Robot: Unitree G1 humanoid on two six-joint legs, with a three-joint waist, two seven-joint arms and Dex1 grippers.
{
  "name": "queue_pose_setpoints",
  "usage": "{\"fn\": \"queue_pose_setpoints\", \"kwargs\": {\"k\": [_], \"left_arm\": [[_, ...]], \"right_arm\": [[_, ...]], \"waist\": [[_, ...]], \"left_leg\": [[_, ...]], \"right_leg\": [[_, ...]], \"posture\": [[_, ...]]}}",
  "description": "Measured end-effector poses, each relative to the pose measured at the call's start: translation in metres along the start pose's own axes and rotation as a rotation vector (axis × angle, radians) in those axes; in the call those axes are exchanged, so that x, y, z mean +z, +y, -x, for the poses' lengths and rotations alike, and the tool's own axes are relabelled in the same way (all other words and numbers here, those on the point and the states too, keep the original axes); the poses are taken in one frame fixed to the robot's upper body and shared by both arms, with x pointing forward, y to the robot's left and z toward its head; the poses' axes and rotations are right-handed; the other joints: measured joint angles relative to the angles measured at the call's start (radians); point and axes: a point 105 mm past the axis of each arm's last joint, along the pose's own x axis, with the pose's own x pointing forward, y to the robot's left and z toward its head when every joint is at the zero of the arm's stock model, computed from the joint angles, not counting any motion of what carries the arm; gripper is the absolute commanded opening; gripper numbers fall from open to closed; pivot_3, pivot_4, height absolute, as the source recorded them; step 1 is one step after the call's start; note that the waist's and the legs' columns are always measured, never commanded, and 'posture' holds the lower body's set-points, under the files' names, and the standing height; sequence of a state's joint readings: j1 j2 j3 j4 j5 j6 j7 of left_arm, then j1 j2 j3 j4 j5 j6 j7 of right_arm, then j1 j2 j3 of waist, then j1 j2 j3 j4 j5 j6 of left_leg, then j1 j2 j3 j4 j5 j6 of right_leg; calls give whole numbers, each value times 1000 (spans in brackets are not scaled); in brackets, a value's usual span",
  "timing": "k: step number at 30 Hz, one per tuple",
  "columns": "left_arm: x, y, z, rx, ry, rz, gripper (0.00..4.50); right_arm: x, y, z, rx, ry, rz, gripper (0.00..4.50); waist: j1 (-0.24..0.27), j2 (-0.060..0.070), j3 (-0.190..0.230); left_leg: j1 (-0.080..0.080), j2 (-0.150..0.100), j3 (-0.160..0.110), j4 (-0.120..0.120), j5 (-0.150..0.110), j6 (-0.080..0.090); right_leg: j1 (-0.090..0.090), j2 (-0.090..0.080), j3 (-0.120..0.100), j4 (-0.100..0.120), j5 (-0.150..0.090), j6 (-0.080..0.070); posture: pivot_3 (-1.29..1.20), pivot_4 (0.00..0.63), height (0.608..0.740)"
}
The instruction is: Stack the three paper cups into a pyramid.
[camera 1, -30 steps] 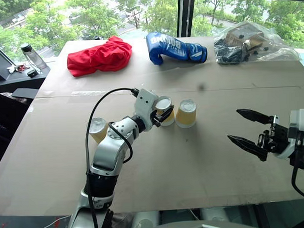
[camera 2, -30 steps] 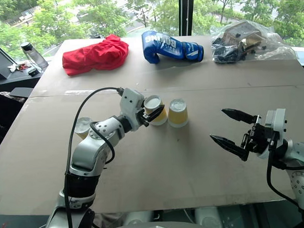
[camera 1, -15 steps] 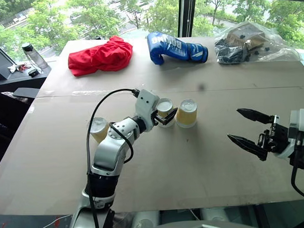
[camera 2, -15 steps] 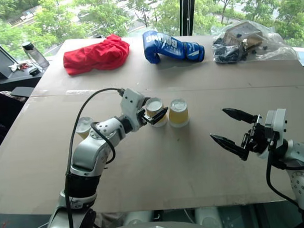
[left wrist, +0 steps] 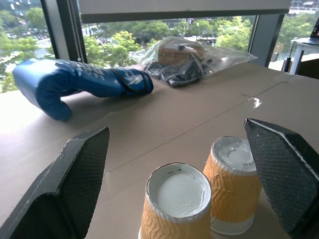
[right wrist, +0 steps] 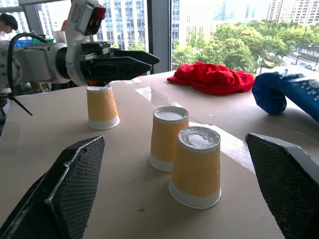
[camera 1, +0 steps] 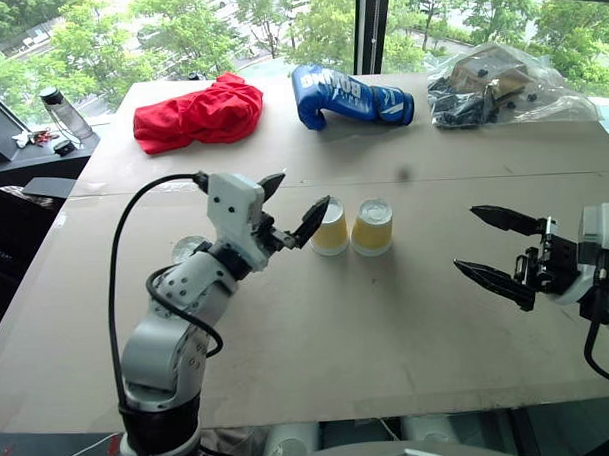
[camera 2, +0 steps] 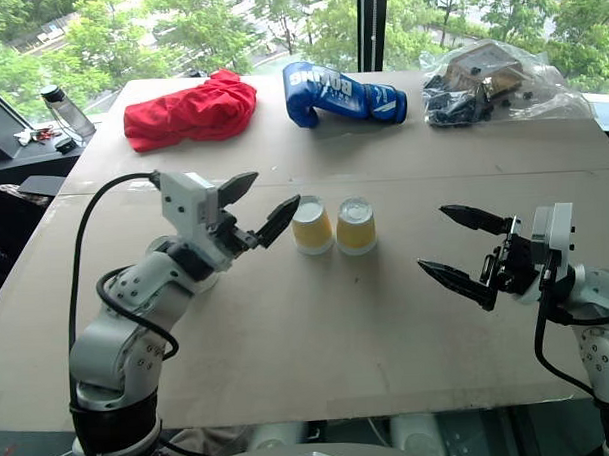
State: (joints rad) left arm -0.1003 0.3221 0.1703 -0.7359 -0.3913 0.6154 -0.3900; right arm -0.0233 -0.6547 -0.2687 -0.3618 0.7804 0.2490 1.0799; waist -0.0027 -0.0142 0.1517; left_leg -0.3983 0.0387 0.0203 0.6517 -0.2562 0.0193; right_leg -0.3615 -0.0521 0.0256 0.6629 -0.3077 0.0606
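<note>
Two of the paper cups stand upside down and side by side at mid-table, the left cup [camera 1: 331, 230] close beside the right cup [camera 1: 373, 227]. A third paper cup [right wrist: 102, 107] stands upside down further left, mostly hidden behind my left arm in the eye views. My left gripper [camera 1: 295, 196] hovers open just left of and above the pair, with nothing between its fingers [left wrist: 79, 174]. Off to the right of the cups, my right gripper [camera 1: 468, 239] is open and empty, pointing toward them.
A red cloth [camera 1: 198, 114], a blue boxing glove [camera 1: 350, 94] and a plastic bag of parts [camera 1: 505, 86] lie along the far edge of the cardboard-covered table [camera 1: 388, 325]. A bottle [camera 1: 65, 111] stands on a side surface at the far left.
My left gripper opened, let go of the left cup beside the other one, and pulled back up and to the left. The right gripper stayed put.
</note>
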Motion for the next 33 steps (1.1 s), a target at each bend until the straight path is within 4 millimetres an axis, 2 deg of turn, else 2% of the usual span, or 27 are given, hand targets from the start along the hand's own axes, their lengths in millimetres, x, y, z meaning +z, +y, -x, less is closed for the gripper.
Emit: {"fn": "queue_pose_setpoints", "kwargs": {"k": [3,4,8,13,16,21,26,33], "left_arm": [[0,9,16,119,-5,0,4416],[-3,13,27,199,7,-2,4416],[-24,18,62,399,107,18,4416],[-43,18,87,492,187,21,4416],[-56,24,88,500,199,25,4416],[-59,36,84,512,155,2,4416],[-60,37,85,528,119,-12,4416],[-59,43,100,619,112,-64,4416]], "right_arm": [[2,0,-8,30,-27,-16,4500],[2,1,-12,48,-37,-28,4500],[2,3,-20,98,-45,-42,4500],[5,4,-25,131,-47,-43,4500],[6,4,-27,149,-49,-39,4500],[6,5,-27,165,-45,-40,4500],[1,7,-22,159,-28,-60,4500],[-2,8,-19,152,-22,-65,4500]], "waist": [[0,0,0],[0,-1,0],[2,-1,0],[2,-1,0],[4,-1,-1],[4,-1,-1],[4,0,-1],[-2,-1,-1]], "left_leg": [[0,0,0,0,0,1],[0,0,0,1,0,1],[0,-1,-1,1,-1,1],[1,-1,-1,0,-1,1],[1,-1,0,0,-1,1],[1,-1,0,1,-1,1],[1,-1,0,0,-1,1],[1,-1,0,0,-1,1]], "right_leg": [[1,0,0,0,0,0],[2,-1,0,-1,0,0],[2,-1,1,-1,0,0],[2,-1,1,-1,0,-1],[2,0,-1,0,0,-1],[2,-1,0,-1,0,-1],[2,-1,0,-1,0,-1],[2,-1,0,-1,0,-1]], "posture": [[0,150,740],[0,150,740],[0,150,740],[0,150,740],[0,150,740],[0,150,740],[0,150,740],[0,150,740]]}}
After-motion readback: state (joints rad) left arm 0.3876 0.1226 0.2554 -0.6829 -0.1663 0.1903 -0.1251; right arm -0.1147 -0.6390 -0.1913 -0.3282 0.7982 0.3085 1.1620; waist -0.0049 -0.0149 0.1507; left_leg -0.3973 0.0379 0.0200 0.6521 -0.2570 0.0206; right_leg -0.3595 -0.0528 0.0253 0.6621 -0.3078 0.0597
